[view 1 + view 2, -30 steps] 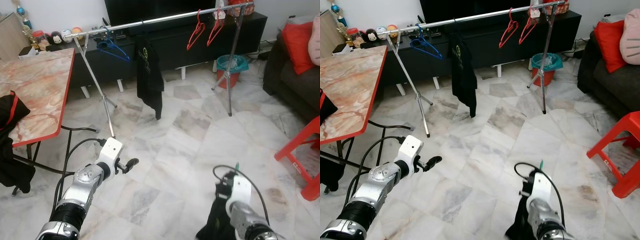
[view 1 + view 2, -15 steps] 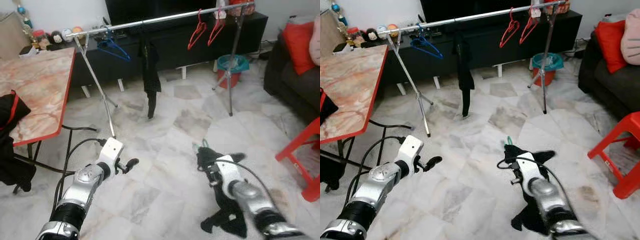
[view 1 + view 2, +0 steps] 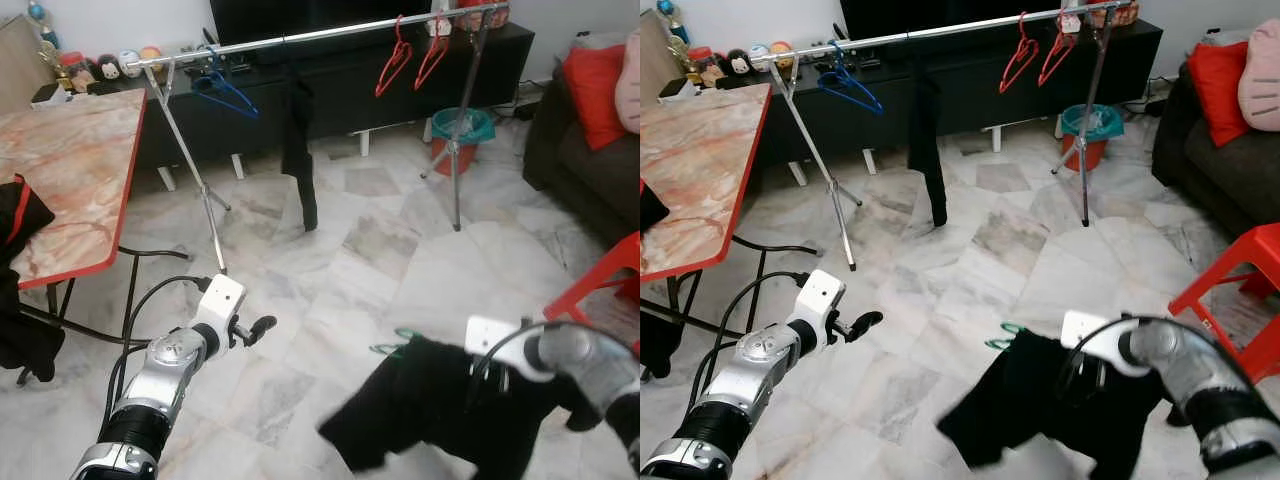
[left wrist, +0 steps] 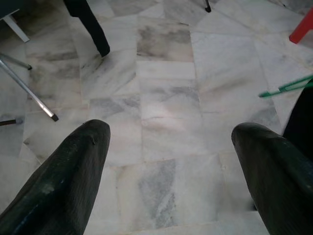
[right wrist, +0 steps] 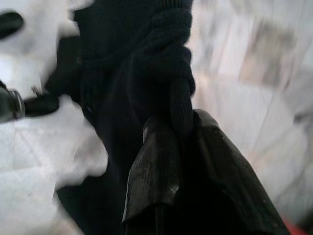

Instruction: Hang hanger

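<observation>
The left end effector (image 3: 262, 327) hangs low over the pale marble floor (image 3: 330, 270), its two black fingers (image 4: 58, 186) spread wide and grasping nothing. Up and beyond it, the long steel rail (image 3: 310, 37) carries a blue hanger (image 3: 225, 92), a dark garment (image 3: 298, 140) and two red hangers (image 3: 410, 55). To its right, the green hanger (image 3: 392, 345) lies roughly level, one end toward the left end effector — mostly buried in a black knitted garment (image 3: 440, 400). The right end effector (image 5: 186, 161) is clenched on that garment, blurred.
</observation>
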You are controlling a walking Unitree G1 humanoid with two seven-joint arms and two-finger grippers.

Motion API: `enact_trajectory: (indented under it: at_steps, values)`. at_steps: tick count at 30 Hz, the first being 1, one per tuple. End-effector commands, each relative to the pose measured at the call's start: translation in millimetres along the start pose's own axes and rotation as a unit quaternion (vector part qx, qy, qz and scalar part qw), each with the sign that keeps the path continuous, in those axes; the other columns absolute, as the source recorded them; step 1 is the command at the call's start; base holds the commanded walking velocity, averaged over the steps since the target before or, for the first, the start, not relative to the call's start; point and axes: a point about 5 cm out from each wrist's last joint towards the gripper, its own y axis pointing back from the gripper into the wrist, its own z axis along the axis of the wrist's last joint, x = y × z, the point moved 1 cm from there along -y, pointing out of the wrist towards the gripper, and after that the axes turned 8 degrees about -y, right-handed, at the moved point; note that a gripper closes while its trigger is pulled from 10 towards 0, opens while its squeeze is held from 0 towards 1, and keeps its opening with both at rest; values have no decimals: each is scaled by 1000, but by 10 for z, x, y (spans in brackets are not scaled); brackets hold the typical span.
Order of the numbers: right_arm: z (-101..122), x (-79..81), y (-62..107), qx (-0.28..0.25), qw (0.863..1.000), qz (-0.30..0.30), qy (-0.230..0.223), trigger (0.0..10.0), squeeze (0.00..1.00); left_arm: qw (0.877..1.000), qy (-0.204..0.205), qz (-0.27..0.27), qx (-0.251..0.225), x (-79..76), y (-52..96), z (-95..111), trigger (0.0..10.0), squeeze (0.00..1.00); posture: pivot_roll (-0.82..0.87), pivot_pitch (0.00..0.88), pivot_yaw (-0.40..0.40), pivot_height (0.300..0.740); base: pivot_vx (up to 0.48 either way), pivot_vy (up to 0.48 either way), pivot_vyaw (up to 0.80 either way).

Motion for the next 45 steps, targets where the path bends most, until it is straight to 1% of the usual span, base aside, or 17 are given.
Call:
enact_trajectory:
  at_steps: [1, 5, 9, 11, 12, 16, 20, 23, 26, 27, 30, 31, 32, 35, 39, 43, 45]
  values:
    - [266, -128, 150, -63, 997, 5, 39, 10000, 0, 1000, 0, 6, 3, 46, 44, -33, 10000, 0, -181, 0, 48, 740, 0, 0, 0]
    - [315, -164, 227, -76, 995, 17, 59, 10000, 0, 1000, 3, 1, 0, 31, 50, -38, 10000, 0, -181, 0, 43, 740, 0, 0, 0]
    - [517, -202, 392, -166, 982, 55, 64, 10000, 0, 1000, 5, -4, 1, 18, 54, -51, 10000, 0, -180, 0, 34, 740, 0, 0, 0]
    - [549, -206, 423, -182, 979, 65, 61, 10000, 0, 1000, 8, -8, 1, 10, 51, -52, 10000, 0, -179, 0, 33, 740, 0, 0, 0]
    - [560, -191, 465, -191, 975, 84, 72, 10000, 0, 1000, 9, -23, 1, -12, 55, -53, 10000, 0, -177, 0, 32, 740, 0, 0, 0]
    - [538, -210, 521, -182, 974, 100, 91, 10000, 0, 998, 10, -66, 15, -96, 79, -112, 10000, 0, -178, 0, 29, 740, 0, 0, 0]
    - [535, -241, 567, -176, 972, 108, 114, 10000, 0, 994, 10, -95, 49, -151, 110, -245, 10000, 0, -180, 0, 26, 740, 0, 0, 0]
    - [582, -227, 589, -183, 965, 123, 141, 10000, 0, 992, 12, -115, 59, -195, 138, -310, 10000, 0, -180, 0, 26, 740, 0, 0, 0]
    - [668, -200, 583, -201, 956, 139, 161, 10000, 0, 990, 13, -124, 62, -222, 143, -332, 10000, 0, -182, 0, 22, 740, 0, 0, 0]
    - [779, -181, 583, -233, 946, 155, 161, 10000, 0, 989, 14, -133, 58, -242, 139, -318, 10000, 0, -175, 0, 17, 740, 0, 0, 0]
    - [913, -176, 591, -279, 933, 166, 155, 10000, 0, 989, 19, -139, 52, -260, 134, -296, 10000, 0, -170, 0, 15, 740, 0, 0, 0]
    - [993, -181, 600, -306, 925, 171, 148, 10000, 0, 989, 22, -141, 48, -269, 130, -279, 10000, 0, -165, 0, 11, 740, 0, 0, 0]
    - [1091, -172, 617, -337, 912, 180, 146, 10000, 0, 989, 22, -142, 45, -274, 128, -263, 10000, 0, -163, 0, 9, 740, 0, 0, 0]
    - [1186, -144, 628, -364, 898, 194, 150, 10000, 0, 989, 25, -142, 39, -280, 122, -236, 10000, 0, -155, 0, 3, 740, 0, 0, 0]
    - [1189, -126, 596, -360, 898, 202, 156, 10000, 0, 988, 29, -147, 35, -285, 123, -217, 10000, 0, -148, 0, -3, 740, 0, 0, 0]
    - [1183, -156, 523, -357, 905, 198, 121, 10000, 0, 991, 32, -128, 30, -246, 139, -212, 10000, 0, -144, 0, -7, 740, 0, 0, 0]
    - [1183, -140, 511, -366, 902, 193, 119, 10000, 0, 993, 34, -112, 27, -218, 151, -215, 10000, 0, -142, 0, -10, 740, 0, 0, 0]
